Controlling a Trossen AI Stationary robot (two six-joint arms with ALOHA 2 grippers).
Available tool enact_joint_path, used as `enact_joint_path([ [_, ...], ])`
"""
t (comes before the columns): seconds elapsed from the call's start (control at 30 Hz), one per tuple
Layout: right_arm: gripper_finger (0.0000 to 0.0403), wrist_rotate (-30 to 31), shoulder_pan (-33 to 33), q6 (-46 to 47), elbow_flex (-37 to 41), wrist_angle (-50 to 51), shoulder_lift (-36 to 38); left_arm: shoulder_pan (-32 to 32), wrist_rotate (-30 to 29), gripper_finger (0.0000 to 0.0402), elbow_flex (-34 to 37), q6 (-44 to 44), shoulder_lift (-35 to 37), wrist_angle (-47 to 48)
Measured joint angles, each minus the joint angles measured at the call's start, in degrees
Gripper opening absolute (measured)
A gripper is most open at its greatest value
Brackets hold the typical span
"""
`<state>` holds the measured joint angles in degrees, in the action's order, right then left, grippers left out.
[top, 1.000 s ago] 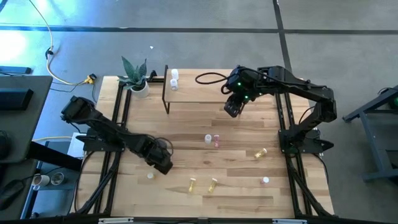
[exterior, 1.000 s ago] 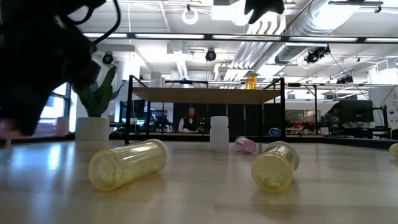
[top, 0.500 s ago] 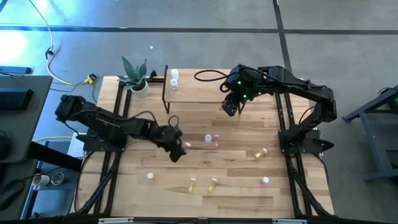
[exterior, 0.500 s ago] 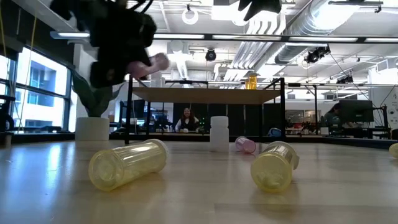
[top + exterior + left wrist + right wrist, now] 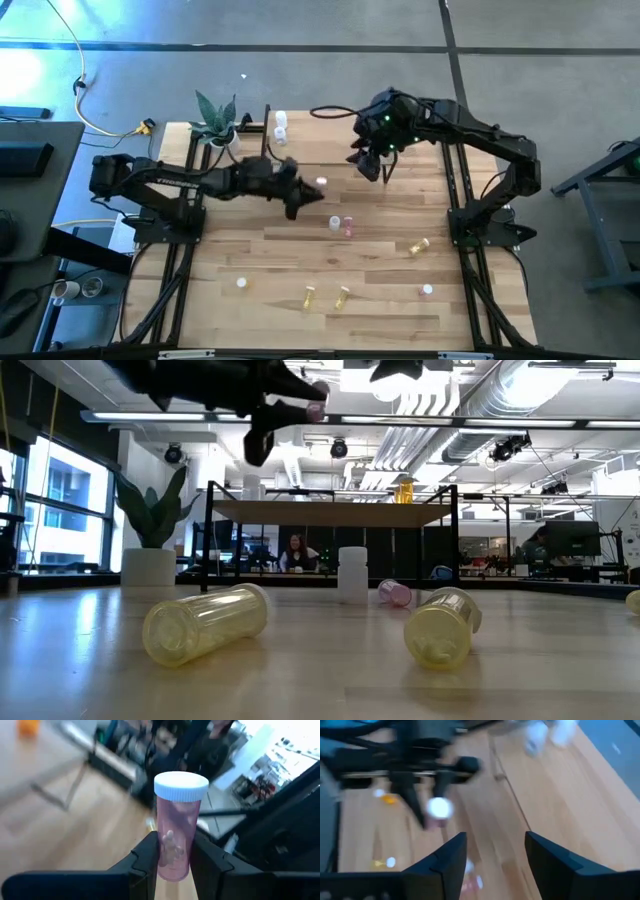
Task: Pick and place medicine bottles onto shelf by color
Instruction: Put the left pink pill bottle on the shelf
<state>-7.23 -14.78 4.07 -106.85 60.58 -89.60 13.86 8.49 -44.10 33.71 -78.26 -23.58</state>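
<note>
My left gripper hangs high over the table's middle, just in front of the shelf, shut on a pink medicine bottle with a white cap. My right gripper stands open above the shelf's board, nothing between its fingers. Two white bottles stand on the shelf's left end. On the tabletop a white bottle stands upright by its base. A pink bottle and several yellow bottles lie on their sides. My left gripper pinches the pink bottle's lower body between its two fingers. The fingers come nearly level from the table's left and cross the bottle. The capped end sticks up above the fingertips, and the bottle is lifted clear, high above the table.
A potted plant stands at the far left corner beside the shelf's black legs. More bottles lie near the front edge and toward the right. People sit in the room behind the table.
My left gripper has risen from low over the table's near left and swung toward the far right, up to the shelf, tipping from pointing down to nearly level. The pink bottle has gone with it, lifted clear. My right gripper has turned a little above the shelf.
</note>
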Motion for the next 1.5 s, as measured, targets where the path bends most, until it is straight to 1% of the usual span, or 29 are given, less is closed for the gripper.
enact_joint_path([
  [0.07, 0.0195, -4.2, -1.2, -4.7, 0.0, -2.8, 0.0, 1.6, -0.1, 0.0081, 0.0, -2.9, 0.0, -3.1],
  [0.27, 0.0195, -13.0, -5.0, -15.6, 0.0, -10.5, 0.0, 5.4, -0.4, 0.0081, 0.0, -12.2, 0.0, -10.5],
  [0.33, 0.0195, -16.0, -5.9, -18.0, 0.0, -13.6, -0.2, 6.3, -0.9, 0.0081, -0.7, -15.7, 0.0, -11.0],
  [0.43, 0.0195, -17.1, -7.2, -19.1, 0.0, -17.7, -0.6, 7.1, -2.3, 0.0081, -3.3, -21.4, 0.0, -8.7],
  [0.5, 0.0195, -17.3, -7.9, -19.2, 0.0, -20.8, -1.2, 7.3, -4.5, 0.0081, -5.5, -25.7, 0.0, -5.6],
  [0.63, 0.0195, -17.8, -9.1, -21.2, 0.0, -21.9, -2.7, 7.2, -11.3, 0.0081, -10.3, -32.3, 0.0, 3.5],
  [0.73, 0.0195, -20.7, -9.8, -23.0, 0.0, -21.8, -3.8, 7.2, -14.5, 0.0081, -12.3, -35.6, 0.0, 7.8],
  [0.8, 0.0195, -21.8, -10.1, -24.4, 0.0, -21.8, -4.6, 7.2, -15.8, 0.0081, -12.9, -36.4, 0.0, 8.9],
  [1.0, 0.0195, -22.0, -10.1, -27.9, 0.0, -22.0, -5.9, 7.2, -17.8, 0.0081, -13.1, -36.9, 0.0, 9.7],
  [1.33, 0.0195, -21.9, -10.1, -29.4, 0.0, -22.4, -9.0, 7.2, -18.2, 0.0081, -13.1, -36.9, 0.0, 10.6],
  [1.5, 0.0195, -19.7, -10.1, -29.6, 0.0, -22.2, -9.1, 7.2, -18.4, 0.0081, -13.1, -36.9, 0.0, 11.2],
])
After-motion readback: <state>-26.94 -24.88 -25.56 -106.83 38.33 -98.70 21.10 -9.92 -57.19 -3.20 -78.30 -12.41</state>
